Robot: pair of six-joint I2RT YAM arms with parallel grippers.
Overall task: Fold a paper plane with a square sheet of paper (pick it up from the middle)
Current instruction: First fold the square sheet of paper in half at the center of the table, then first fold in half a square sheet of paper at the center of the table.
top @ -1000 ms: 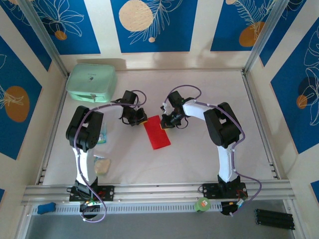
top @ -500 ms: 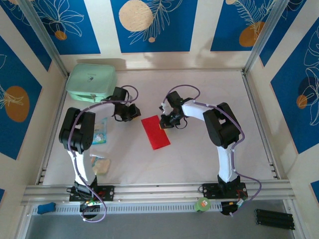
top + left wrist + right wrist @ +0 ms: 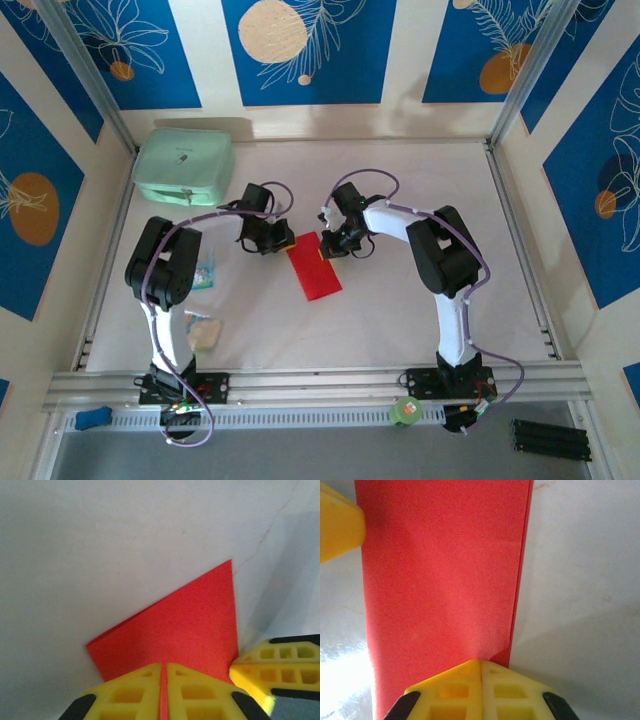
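Observation:
The square sheet of paper (image 3: 315, 268) is bright red and lies flat on the white table, folded into a narrow oblong. The paper plane is out of view. My left gripper (image 3: 283, 240) is slightly open, its yellow tips resting on the sheet's far left corner; its wrist view has the left gripper (image 3: 164, 666) over the red sheet (image 3: 185, 625). My right gripper (image 3: 328, 247) is shut, tips down on the far right edge. From its wrist view, the right gripper (image 3: 481, 662) sits at the doubled edge of the sheet (image 3: 440, 570).
A mint-green case (image 3: 184, 165) stands at the far left corner of the table. Two small pale packets (image 3: 205, 272) (image 3: 203, 330) lie beside the left arm. A metal rail (image 3: 320, 382) runs along the near edge. Patterned walls close in the sides.
The left gripper swung away to the left, off the sheet, then came back onto its far left corner. The right gripper has stayed on the sheet's far right edge.

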